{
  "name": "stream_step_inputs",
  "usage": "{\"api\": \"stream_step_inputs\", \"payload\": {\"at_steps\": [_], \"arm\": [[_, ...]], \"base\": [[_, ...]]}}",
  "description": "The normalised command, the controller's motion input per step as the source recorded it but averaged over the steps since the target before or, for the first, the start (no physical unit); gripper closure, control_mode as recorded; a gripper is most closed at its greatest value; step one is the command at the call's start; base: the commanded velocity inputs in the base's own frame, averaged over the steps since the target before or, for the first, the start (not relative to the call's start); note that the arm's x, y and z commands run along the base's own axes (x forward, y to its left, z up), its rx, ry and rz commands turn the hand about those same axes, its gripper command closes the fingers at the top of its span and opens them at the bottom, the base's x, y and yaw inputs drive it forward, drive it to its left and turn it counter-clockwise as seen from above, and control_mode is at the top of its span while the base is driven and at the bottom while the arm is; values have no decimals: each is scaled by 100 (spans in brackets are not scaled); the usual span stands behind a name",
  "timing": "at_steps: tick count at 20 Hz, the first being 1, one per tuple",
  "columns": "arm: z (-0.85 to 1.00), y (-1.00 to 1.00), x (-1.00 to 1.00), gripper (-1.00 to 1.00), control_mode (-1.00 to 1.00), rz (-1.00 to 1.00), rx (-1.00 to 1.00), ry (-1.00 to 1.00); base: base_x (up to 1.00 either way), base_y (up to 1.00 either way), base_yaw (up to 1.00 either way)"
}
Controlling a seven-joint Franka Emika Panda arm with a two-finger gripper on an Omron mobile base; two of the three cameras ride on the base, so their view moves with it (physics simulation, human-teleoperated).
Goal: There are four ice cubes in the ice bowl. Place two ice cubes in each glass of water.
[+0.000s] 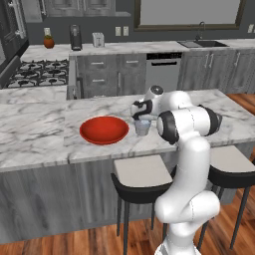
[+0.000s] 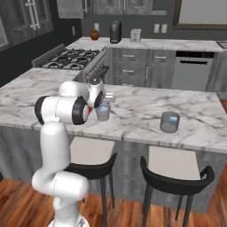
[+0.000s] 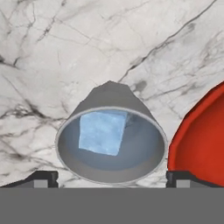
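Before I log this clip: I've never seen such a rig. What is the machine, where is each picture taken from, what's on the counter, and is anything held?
It is a white robot arm on a driving base in a rendered kitchen. Two pictures come from cameras on the base, behind the arm to its left and right; the third looks down along the gripper. On the marble counter stand a red bowl and two glasses. The gripper hangs over the near glass beside the bowl, fingers wide apart either side of the rim, holding nothing. One ice cube lies inside that glass. The far glass stands further right; what it holds I cannot tell.
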Motion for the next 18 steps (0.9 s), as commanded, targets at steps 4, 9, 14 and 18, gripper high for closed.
{"api": "stream_step_inputs", "payload": {"at_steps": [4,9,14,18], "arm": [[15,0,2,-100,-100,4,6,0],[48,-18,-35,-100,-100,0,11,-4],[21,-17,-96,-100,-100,0,6,-2],[12,-18,-100,-100,-100,7,0,0]], "base": [[0,0,0],[0,0,0],[0,0,0],[0,0,0]]}}
